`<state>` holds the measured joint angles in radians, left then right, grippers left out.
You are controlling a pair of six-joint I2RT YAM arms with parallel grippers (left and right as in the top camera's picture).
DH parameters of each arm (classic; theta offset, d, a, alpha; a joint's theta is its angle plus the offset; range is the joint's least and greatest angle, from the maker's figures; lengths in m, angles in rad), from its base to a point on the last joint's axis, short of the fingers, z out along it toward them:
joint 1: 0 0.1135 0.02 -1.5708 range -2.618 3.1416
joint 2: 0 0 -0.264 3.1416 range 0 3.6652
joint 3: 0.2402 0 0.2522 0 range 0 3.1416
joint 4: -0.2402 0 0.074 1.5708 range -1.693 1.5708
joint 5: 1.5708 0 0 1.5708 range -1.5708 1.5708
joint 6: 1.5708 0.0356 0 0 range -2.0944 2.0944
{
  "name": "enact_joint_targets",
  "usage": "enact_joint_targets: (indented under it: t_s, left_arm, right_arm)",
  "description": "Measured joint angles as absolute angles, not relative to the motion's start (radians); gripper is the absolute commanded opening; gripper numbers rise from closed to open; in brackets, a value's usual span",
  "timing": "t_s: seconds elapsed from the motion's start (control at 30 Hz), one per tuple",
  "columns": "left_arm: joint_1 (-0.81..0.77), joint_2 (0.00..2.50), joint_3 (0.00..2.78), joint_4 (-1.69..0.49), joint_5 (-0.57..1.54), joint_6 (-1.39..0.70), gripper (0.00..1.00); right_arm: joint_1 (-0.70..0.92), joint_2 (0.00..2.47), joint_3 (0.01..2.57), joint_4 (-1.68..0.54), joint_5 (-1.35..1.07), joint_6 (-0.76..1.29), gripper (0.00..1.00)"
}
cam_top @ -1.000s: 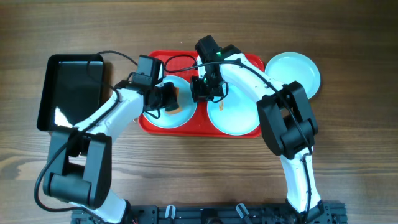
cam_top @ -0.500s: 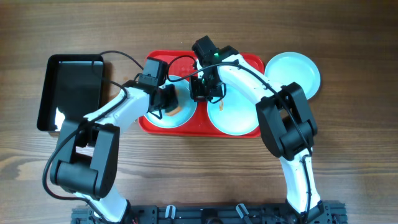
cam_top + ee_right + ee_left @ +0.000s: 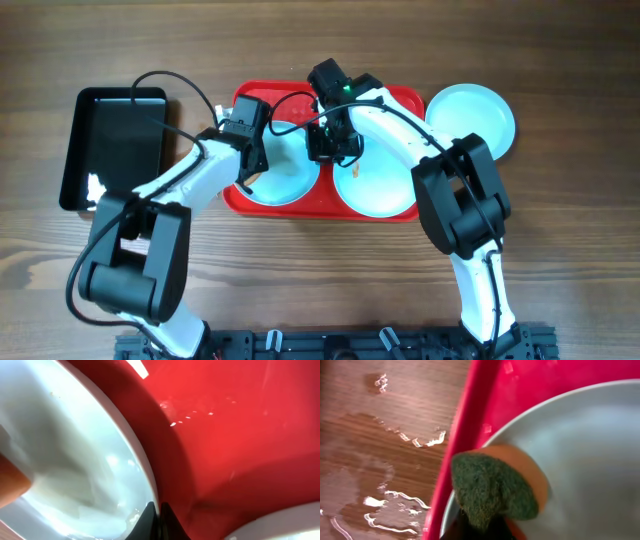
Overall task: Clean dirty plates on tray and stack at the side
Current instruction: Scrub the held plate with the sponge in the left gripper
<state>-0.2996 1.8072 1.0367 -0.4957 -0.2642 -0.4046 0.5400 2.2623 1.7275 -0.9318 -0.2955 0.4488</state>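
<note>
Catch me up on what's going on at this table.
The left arm, jaws shut on a sponge, presses it against the left edge of the left plate on the red tray. The right arm has its shut jaws down at that plate's right rim. A second plate sits beside it on the tray, and a third plate lies past the tray's right end.

The brown wooden table point(image 3: 560, 60) fills the view from above, with dark wavy lines running across the wood, and close up there are small shiny puddles of water point(image 3: 380, 510) on it.
</note>
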Motion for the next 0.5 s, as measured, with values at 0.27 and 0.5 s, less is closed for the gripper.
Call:
enact_joint_targets:
  t_s: [0.27,0.5]
  left_arm:
    - [-0.3,1.716,1.034,-0.372,-0.031,-0.405,0.04]
    - [-0.299,1.864,1.035,-0.292,0.092,-0.424,0.04]
  right_arm:
    - [0.535,2.26,1.728,-0.936,-0.271,0.449,0.04]
    - [0.534,2.26,1.728,-0.939,-0.265,0.453,0.04]
